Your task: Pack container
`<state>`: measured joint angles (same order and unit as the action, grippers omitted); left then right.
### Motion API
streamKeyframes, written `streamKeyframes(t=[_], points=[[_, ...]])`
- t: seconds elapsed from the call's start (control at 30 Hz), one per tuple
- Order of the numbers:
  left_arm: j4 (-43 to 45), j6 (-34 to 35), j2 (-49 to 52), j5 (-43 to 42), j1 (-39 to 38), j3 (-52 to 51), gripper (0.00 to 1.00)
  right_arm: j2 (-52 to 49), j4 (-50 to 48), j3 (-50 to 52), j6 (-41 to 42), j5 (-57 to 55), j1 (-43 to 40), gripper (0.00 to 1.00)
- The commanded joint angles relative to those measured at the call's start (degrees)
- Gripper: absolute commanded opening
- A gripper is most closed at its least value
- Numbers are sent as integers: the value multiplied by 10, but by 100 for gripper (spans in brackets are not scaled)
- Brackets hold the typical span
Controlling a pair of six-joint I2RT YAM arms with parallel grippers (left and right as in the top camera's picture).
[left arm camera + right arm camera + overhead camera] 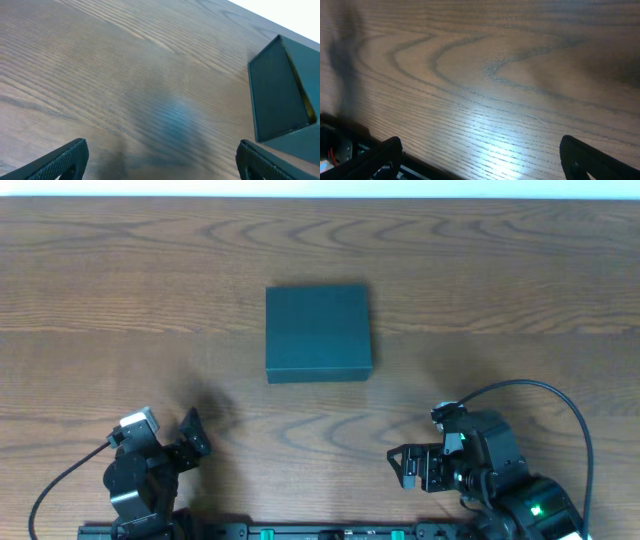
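Both tools, left (192,432) and right (408,467), gape wide, container (318,333) shut on table (520,300).

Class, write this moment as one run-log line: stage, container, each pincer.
stage: start | container: shut, mid-table, untouched | left pincer: open, empty | right pincer: open, empty

Only obstacle on the table (520,270) is the container (318,333), lid shut, sitting mid-table. Bare wood on all 4 sides of it. Left gripper (190,435) and right gripper (405,468), both w/ jaws wide, sit near front edge, well apart from box; open wood betw. each gripper and it.
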<state>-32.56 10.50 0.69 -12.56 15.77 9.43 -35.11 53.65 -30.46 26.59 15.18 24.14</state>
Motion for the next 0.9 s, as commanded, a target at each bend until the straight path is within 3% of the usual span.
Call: streamKeyframes(t=[0.0,0.87], points=[[0,2,-5,16,3,-7,95,2,-1,-2,6,-2,3,99],[0,2,-4,16,3,-7,95,9,19,-2,0,-9,4,99]])
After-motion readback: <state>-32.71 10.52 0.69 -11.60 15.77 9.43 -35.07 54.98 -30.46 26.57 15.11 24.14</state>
